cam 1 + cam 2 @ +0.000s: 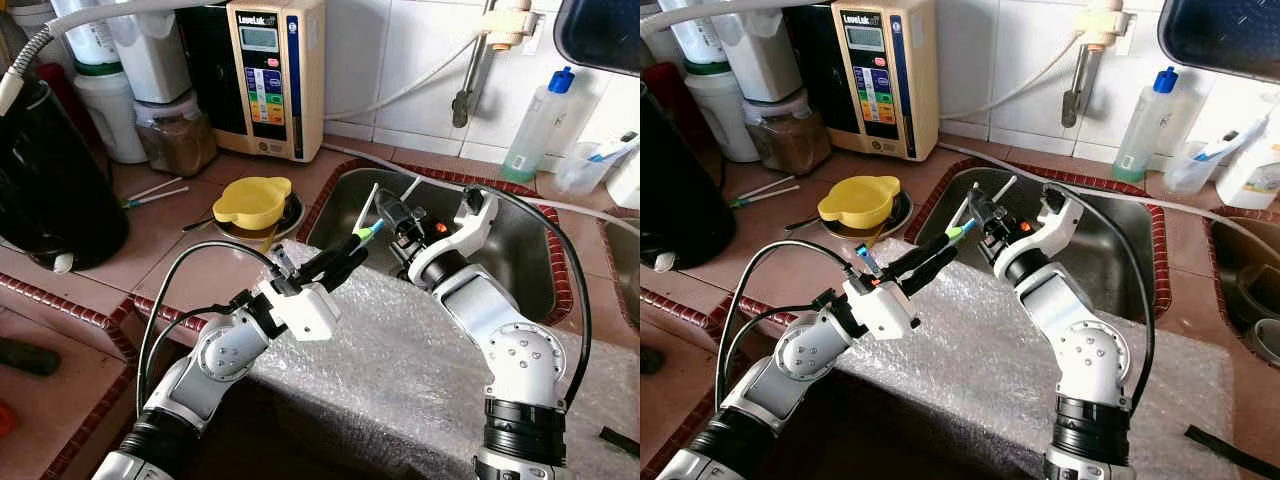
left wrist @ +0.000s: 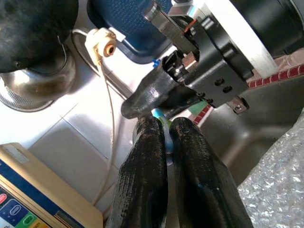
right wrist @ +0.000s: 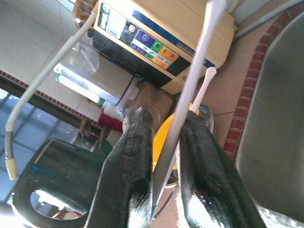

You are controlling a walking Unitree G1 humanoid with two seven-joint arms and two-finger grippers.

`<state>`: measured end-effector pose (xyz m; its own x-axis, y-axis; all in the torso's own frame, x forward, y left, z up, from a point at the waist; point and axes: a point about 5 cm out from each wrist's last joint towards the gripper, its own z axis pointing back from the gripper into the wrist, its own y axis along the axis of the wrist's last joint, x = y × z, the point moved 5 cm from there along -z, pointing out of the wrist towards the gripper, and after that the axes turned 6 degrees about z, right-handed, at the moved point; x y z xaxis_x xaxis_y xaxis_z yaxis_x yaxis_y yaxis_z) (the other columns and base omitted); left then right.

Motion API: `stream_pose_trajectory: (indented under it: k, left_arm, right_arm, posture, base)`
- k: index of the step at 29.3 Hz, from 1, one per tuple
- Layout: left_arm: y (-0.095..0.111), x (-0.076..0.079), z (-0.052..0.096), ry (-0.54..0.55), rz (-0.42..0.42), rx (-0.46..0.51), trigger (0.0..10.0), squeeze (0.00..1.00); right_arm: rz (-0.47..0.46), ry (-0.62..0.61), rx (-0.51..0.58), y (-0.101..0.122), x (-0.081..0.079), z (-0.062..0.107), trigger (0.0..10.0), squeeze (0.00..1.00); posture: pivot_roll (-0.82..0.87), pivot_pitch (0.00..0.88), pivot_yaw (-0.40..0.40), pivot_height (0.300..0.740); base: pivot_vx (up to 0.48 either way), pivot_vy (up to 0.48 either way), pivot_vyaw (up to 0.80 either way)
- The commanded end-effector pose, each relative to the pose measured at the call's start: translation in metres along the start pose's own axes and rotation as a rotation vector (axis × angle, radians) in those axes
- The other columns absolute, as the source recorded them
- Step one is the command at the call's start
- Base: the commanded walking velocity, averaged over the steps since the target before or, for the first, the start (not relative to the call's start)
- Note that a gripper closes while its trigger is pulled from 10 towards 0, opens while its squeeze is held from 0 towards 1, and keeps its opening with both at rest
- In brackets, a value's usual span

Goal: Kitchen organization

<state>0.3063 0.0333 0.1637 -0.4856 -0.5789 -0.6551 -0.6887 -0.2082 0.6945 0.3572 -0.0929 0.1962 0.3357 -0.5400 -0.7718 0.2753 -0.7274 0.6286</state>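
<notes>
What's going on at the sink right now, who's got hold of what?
Both arms meet over the near left corner of the steel sink. The left gripper pinches the green and blue ends of two thin stick-like utensils. The right gripper holds the white chopstick-like sticks between its fingers, angled up over the basin. A sheet of bubble wrap covers the counter edge beneath them, and a yellow lidded bowl sits to the left.

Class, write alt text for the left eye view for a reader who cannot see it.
Over a steel sink, both grippers meet on two thin white sticks: left gripper grips their green and blue ends, right gripper alongside. A yellow lid rests on the counter.
</notes>
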Motion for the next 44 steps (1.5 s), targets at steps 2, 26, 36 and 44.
stream_pose_trajectory:
  k: [2,26,36,44]
  left_arm:
    - [0.005,-0.006,0.002,0.014,-0.023,0.024,10.0,0.00]
    - [-0.001,-0.032,-0.002,0.204,0.063,0.007,10.0,1.00]
    - [-0.040,-0.038,0.002,0.379,0.462,-0.186,10.0,1.00]
    - [-0.046,-0.032,0.002,0.376,0.676,-0.242,10.0,1.00]
  right_arm:
    - [-0.006,-0.082,0.006,0.002,0.019,0.003,0.0,0.00]
    - [0.047,-0.136,0.090,0.018,0.023,0.004,0.0,0.00]
    - [0.997,-0.124,0.081,0.022,0.016,-0.009,0.0,0.00]
    - [1.148,-0.313,0.019,0.044,0.070,-0.020,0.0,0.00]
  posture:
    - [-0.05,0.000,0.035,0.740]
    - [-0.05,0.000,0.023,0.740]
    - [-0.02,0.000,0.014,0.740]
    - [0.00,0.000,0.003,0.740]
  base:
    - [0.000,0.000,0.00]
    - [0.000,0.000,0.00]
    - [0.000,0.000,0.00]
    - [0.000,0.000,0.00]
